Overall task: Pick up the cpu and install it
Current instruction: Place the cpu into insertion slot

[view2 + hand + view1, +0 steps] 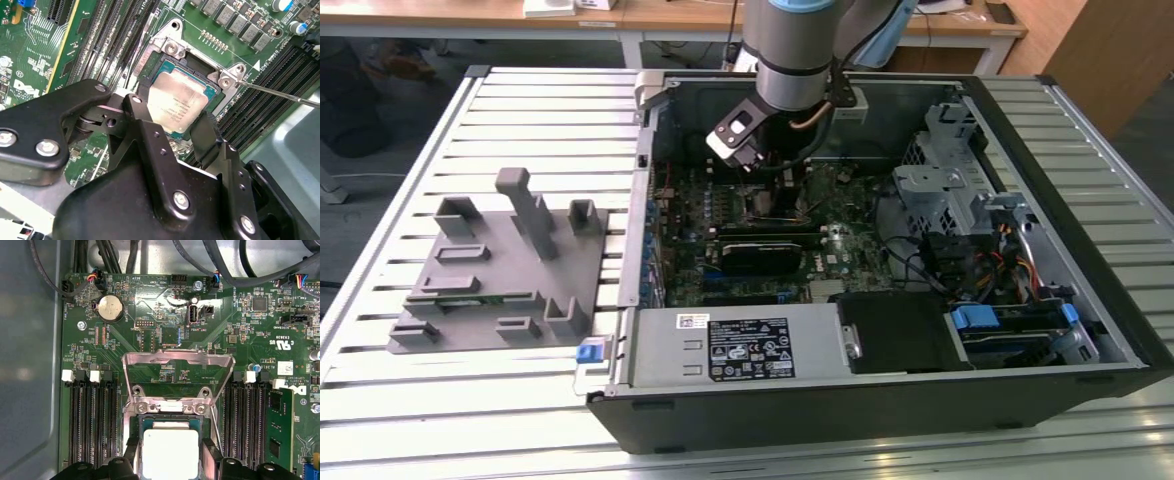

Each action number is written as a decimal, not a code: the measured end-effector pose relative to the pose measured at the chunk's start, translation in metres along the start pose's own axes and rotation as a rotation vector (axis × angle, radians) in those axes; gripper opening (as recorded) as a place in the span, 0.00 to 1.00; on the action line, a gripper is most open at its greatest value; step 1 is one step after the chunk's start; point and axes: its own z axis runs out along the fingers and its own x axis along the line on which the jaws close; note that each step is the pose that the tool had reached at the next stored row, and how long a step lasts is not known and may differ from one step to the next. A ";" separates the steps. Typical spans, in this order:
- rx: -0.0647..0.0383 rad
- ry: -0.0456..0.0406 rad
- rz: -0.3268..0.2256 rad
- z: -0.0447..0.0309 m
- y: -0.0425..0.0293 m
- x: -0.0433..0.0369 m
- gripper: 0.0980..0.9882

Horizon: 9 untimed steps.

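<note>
Our black two-fingered gripper (172, 119) is open around the small, silver-topped square cpu (181, 99). The chip sits at the black square socket (192, 62) on the green motherboard (165, 340). Seating it well calls for a level chip, square to the frame. Just beyond, the raised metal load plate (177, 365) and thin lever rod (280, 94) stand close. Black memory slots (95, 425) flank the socket.

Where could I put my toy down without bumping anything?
On the bare slatted table, between the grey fixture and the far edge, or on the strip in front of it. Inside the computer case it is crowded: the motherboard and the gripper open around the cpu.
</note>
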 end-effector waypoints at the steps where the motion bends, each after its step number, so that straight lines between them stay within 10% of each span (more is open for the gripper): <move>1: 0.000 0.0000 0.000 0.0000 0.0000 0.0000 0.57; 9: 0.000 0.0000 0.000 -0.0105 0.0001 0.0000 0.48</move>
